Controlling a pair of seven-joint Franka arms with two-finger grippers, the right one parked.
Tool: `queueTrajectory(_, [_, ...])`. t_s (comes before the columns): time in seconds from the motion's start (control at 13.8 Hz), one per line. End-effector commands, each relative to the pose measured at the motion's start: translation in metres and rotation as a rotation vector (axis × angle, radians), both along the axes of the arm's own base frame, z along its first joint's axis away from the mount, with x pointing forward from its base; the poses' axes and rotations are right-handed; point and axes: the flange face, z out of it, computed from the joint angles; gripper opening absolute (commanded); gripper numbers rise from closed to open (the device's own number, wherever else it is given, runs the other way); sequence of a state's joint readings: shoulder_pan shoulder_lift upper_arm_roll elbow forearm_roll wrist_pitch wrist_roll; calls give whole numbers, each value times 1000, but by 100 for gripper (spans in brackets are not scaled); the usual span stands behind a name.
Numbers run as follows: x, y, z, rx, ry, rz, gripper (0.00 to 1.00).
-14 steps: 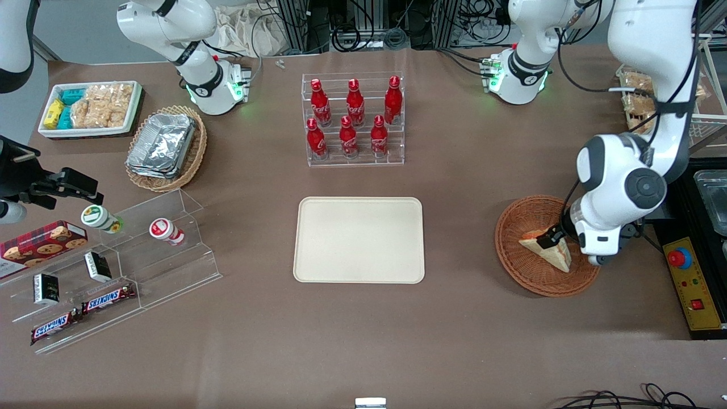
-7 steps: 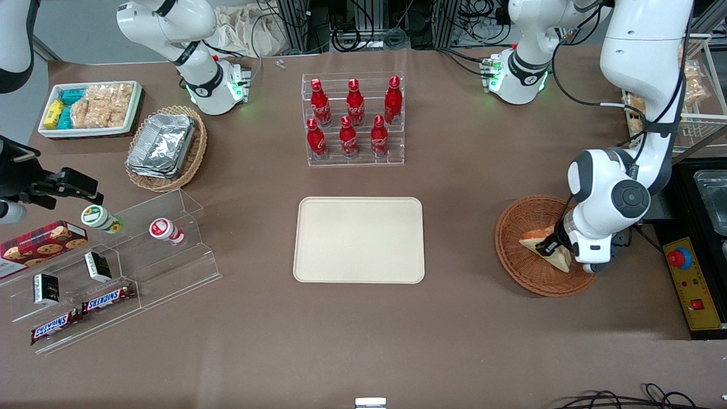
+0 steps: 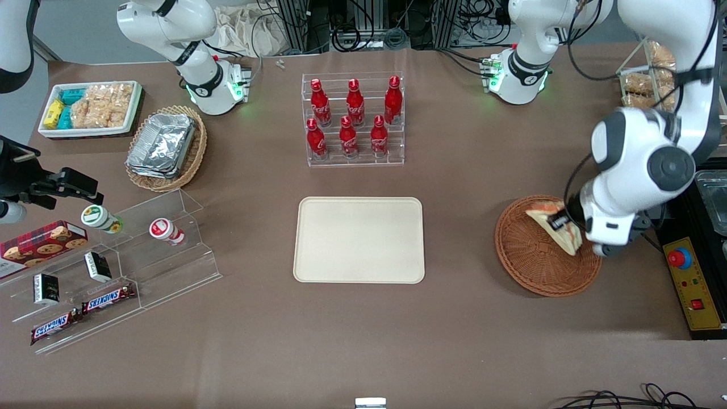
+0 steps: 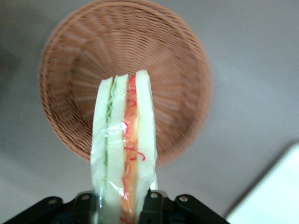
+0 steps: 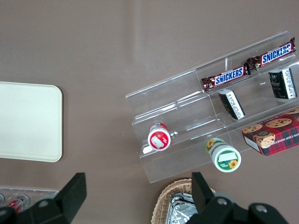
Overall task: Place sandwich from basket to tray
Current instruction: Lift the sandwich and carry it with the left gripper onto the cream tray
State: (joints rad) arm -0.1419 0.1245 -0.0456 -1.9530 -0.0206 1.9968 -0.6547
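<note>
Brown tabletop; gripper [image 3: 563, 222] holds sandwich [image 3: 559, 227] above basket [image 3: 528, 255].

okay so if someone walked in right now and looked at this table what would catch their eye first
Probably the left arm's gripper, shut on the pale triangular sandwich with an orange-red filling stripe, held above the round orange-brown wicker basket. Next, the bare cream rectangular tray mid-table, and the red bottles in a clear rack.

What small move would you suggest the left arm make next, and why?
Probably carry it sideways toward the tray: the gripper is shut on the sandwich, already lifted above the basket, and nothing lies on the tray yet.
</note>
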Motion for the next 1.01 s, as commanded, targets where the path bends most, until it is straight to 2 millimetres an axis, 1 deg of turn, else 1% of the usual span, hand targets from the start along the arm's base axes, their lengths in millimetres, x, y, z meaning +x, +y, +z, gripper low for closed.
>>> queueTrajectory(0.0, [-28,-124,-9,-20,1,-218,0])
queueTrajectory(0.07, [-35,-165,-18,-46,-28,-278,0])
queueTrajectory(0.22, [-53,-235,-46,-102,-82,-380,0])
queueTrajectory(0.29, [-63,-264,-61,-125,-106,-381,0])
queueTrajectory(0.36, [-69,-282,-78,-133,-121,-382,0])
queueTrajectory(0.43, [-72,-295,-94,-116,-144,-415,0])
queueTrajectory(0.51, [-66,-305,-109,-103,-171,-430,0])
queueTrajectory(0.58, [-57,-315,-128,-89,-183,-432,0])
queueTrajectory(0.65, [-53,-326,-144,-62,-196,-455,0])
queueTrajectory(0.72, [-48,-329,-155,-28,-214,-478,0])
queueTrajectory(0.8, [-45,-328,-160,-2,-231,-489,0])
queueTrajectory(0.87, [-41,-323,-160,14,-240,-498,0])
queueTrajectory(0.94, [-40,-322,-161,18,-242,-503,6])
